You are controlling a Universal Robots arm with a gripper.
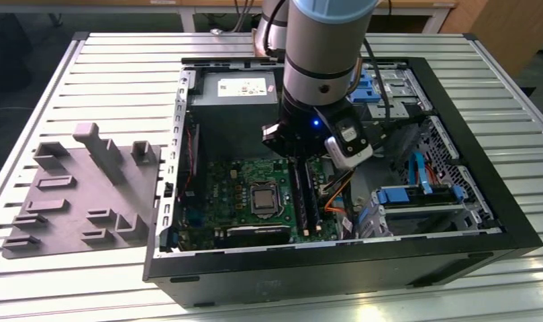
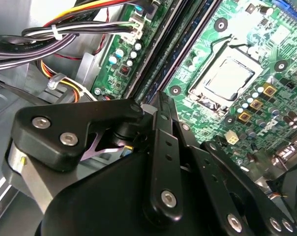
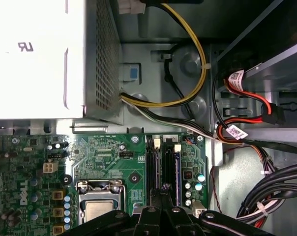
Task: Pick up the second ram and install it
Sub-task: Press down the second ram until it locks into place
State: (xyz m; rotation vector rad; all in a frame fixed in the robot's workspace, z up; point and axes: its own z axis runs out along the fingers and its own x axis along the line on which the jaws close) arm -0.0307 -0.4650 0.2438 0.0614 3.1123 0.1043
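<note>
My gripper (image 1: 294, 155) hangs inside the open computer case (image 1: 486, 201), over the far end of the memory slots on the green motherboard (image 1: 226, 194). Its fingers (image 3: 164, 194) are shut, tips pressed together and pointing down onto a slot. The second ram (image 3: 165, 167), a long thin dark stick, stands on edge in that slot and runs away from the fingertips (image 2: 158, 101). In the second wrist view the second ram (image 2: 180, 46) shows as a dark strip between the black slot rails. I cannot tell whether the tips touch its top edge.
The processor socket (image 3: 99, 204) lies beside the slots. A silver power supply (image 3: 45, 54) sits at the case's far end, with yellow and black cables (image 3: 197, 73) and red cables (image 3: 247, 98) close by. A grey tray with upright blocks (image 1: 74, 194) lies at the exterior view's left.
</note>
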